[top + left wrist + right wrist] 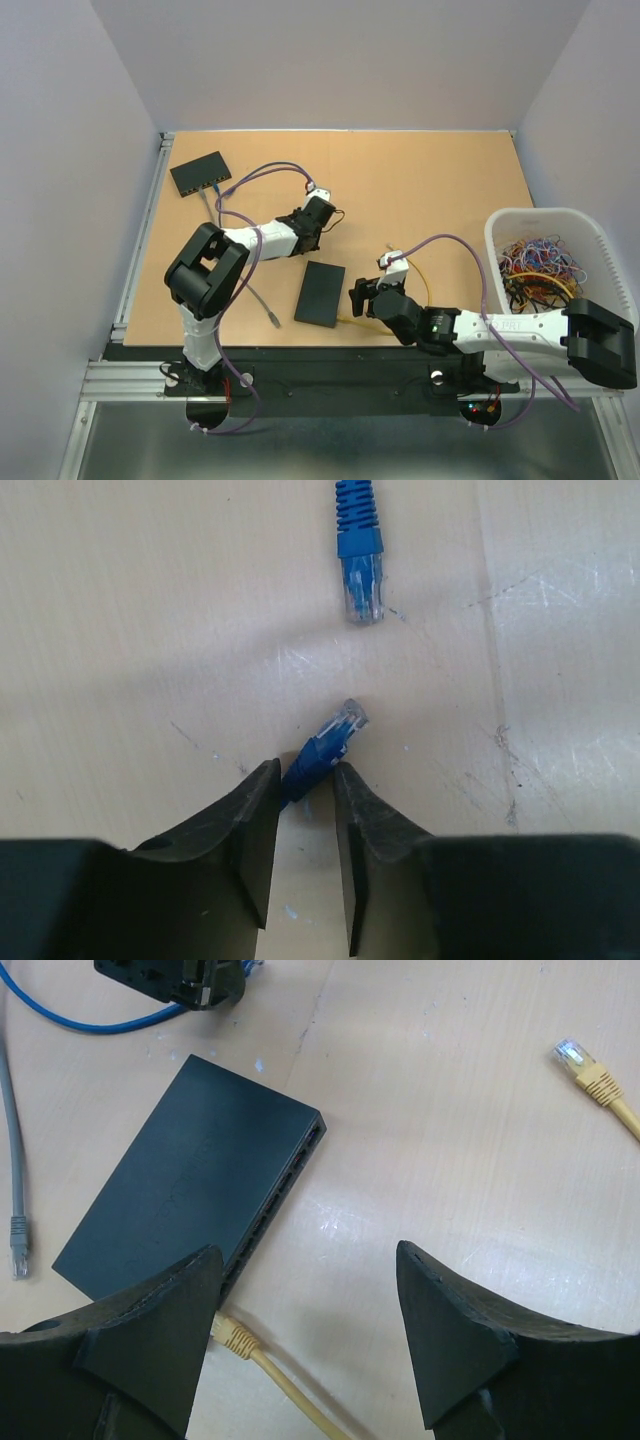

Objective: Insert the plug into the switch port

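Observation:
My left gripper (pixel 305 770) is shut on the boot of a blue plug (pixel 338 730), whose clear tip points up and away just above the wooden table. A second blue plug (pixel 360 570) lies loose farther ahead. The black switch (pixel 190 1180) lies flat in mid-table (pixel 320 293), its row of ports facing right. A yellow plug (pixel 232 1335) rests against the near end of that port row; my finger hides whether it is seated. My right gripper (pixel 305 1260) hangs open beside the switch's port side, holding nothing. In the top view the left gripper (pixel 325 215) is behind the switch.
A second black switch (pixel 200 172) sits at the back left with cables in it. A grey cable with its plug (pixel 18 1240) lies left of the near switch. Another yellow plug (pixel 585 1065) lies to the right. A white basket (pixel 590 235) of cables stands at the right edge.

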